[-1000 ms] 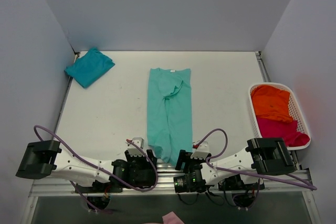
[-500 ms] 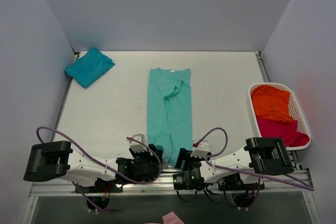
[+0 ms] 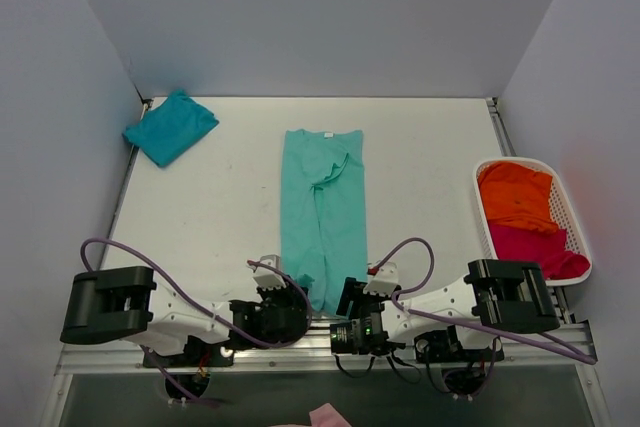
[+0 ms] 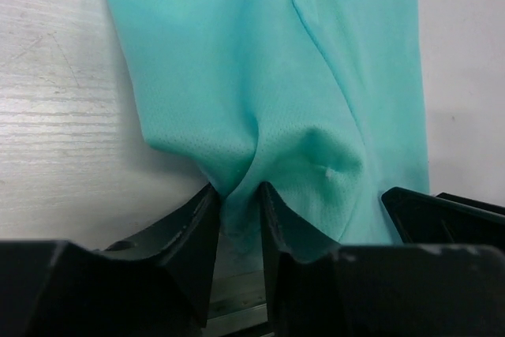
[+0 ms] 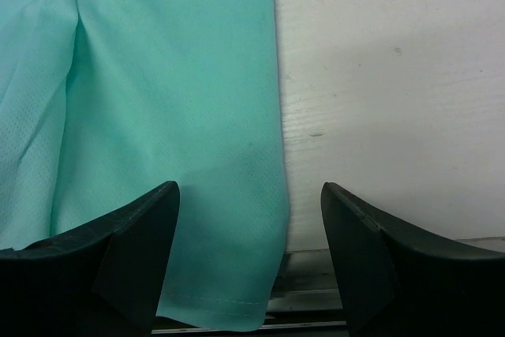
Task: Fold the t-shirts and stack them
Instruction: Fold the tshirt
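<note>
The light mint-green t-shirt (image 3: 322,217) lies folded into a long strip down the table's middle, with its hem over the near edge. My left gripper (image 3: 293,294) sits at the hem's left corner. In the left wrist view its jaws (image 4: 237,189) are shut on a bunched pinch of the mint cloth (image 4: 268,61). My right gripper (image 3: 356,299) is at the hem's right corner. It stands open (image 5: 248,189), with the shirt's right edge (image 5: 158,76) lying flat between its fingers. A folded darker teal t-shirt (image 3: 170,127) rests at the far left corner.
A white basket (image 3: 510,161) at the right edge holds an orange shirt (image 3: 515,197) and a magenta shirt (image 3: 535,247). Grey walls close off the left, far and right sides. A metal rail runs along the near edge under the hem.
The left jaws have closed onto the hem's left corner and bunched the cloth. Both wrists have shifted slightly towards the shirt's hem. The right jaws have narrowed a little.
</note>
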